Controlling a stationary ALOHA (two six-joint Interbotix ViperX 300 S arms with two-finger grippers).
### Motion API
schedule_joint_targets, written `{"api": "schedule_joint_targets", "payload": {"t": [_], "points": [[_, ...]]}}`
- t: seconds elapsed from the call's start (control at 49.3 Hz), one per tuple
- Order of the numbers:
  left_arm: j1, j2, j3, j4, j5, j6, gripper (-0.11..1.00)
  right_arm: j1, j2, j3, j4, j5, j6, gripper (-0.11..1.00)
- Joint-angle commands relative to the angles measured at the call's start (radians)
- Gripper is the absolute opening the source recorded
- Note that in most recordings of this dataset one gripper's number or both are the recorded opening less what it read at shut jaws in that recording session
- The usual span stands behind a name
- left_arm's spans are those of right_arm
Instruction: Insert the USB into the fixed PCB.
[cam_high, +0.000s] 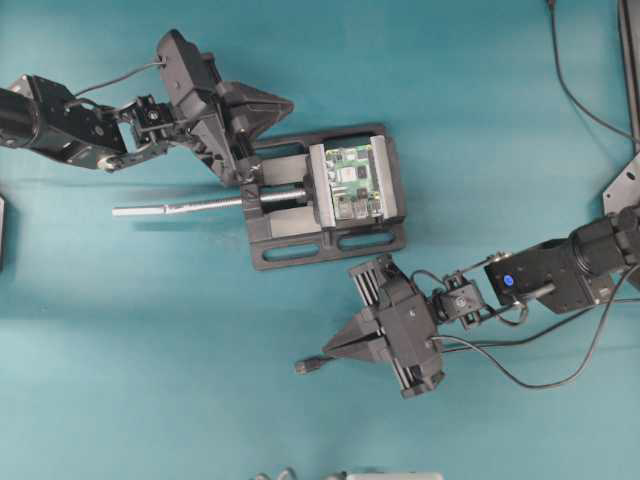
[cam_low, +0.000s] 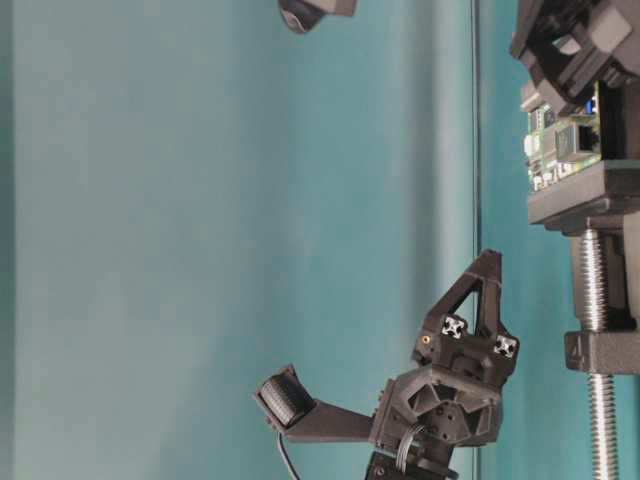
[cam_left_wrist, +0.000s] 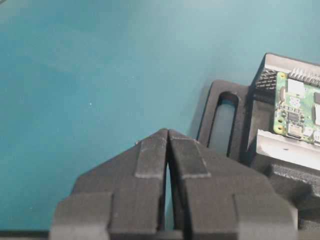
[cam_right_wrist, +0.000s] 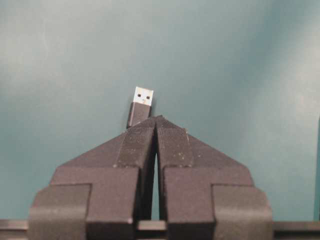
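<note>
The fixed PCB (cam_high: 350, 180) is a small green board clamped in a black vise (cam_high: 300, 240) at the table's middle; it also shows as the PCB (cam_left_wrist: 300, 107) and PCB (cam_low: 565, 140). The USB (cam_high: 305, 366), a black plug with a silver tip, lies on the teal table. My right gripper (cam_high: 326, 347) is shut and empty just above and behind it. In the right wrist view the USB (cam_right_wrist: 141, 105) pokes out past the closed gripper (cam_right_wrist: 157, 119), under its left finger. My left gripper (cam_high: 286, 104) is shut on nothing beside the vise's far left corner, its closed tips (cam_left_wrist: 167, 132) over bare table.
The vise's silver screw rod (cam_high: 180, 207) sticks out to the left under the left arm. A metal bracket (cam_high: 625, 185) and loose black cables sit at the right edge. A white object (cam_high: 385, 476) peeks in at the bottom edge.
</note>
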Motion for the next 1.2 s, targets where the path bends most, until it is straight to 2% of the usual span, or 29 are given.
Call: {"api": "schedule_joint_targets", "payload": {"t": [0.0,0.061,0.142,0.244,0.386,0.487,0.568,0.609,0.69,0.792,0.974,1.177], "points": [[-0.02,-0.032,-0.012,0.04,-0.005,-0.002,0.01,0.017,-0.012,-0.015,-0.003,-0.008,0.003,0.0],[-0.026,-0.049,-0.003,0.041,0.002,0.0,0.04,0.026,-0.017,-0.021,-0.003,-0.006,0.011,0.01],[-0.032,-0.084,0.018,0.041,0.014,-0.003,0.0,0.034,-0.02,-0.031,-0.003,-0.002,0.029,0.0],[-0.032,-0.153,0.051,0.041,0.032,-0.011,0.0,0.04,-0.02,-0.034,-0.003,0.005,0.052,0.0],[-0.032,-0.308,0.103,0.041,0.144,-0.005,0.05,0.041,-0.02,-0.035,-0.003,0.021,0.064,0.0],[-0.034,-0.411,0.137,0.043,0.249,0.0,0.24,0.038,-0.021,-0.04,-0.003,0.029,0.063,0.01],[-0.046,-0.486,0.172,0.041,0.31,-0.005,0.47,0.038,-0.02,-0.048,-0.003,0.029,0.061,0.11],[-0.055,-0.517,0.19,0.041,0.328,-0.017,0.6,0.038,-0.02,-0.051,-0.003,0.032,0.061,0.2],[-0.095,-0.581,0.23,0.043,0.379,-0.005,0.82,0.037,-0.018,-0.057,-0.002,0.046,0.06,0.45],[-0.107,-0.652,0.287,0.041,0.414,0.0,0.99,0.031,-0.009,-0.071,0.0,0.072,0.058,0.72],[-0.097,-0.807,0.426,0.043,0.425,0.006,1.0,0.029,0.023,-0.087,-0.002,0.074,0.055,0.66],[-0.095,-1.088,0.541,0.043,0.468,0.003,1.0,0.029,0.046,-0.091,-0.002,0.072,0.048,0.66]]}}
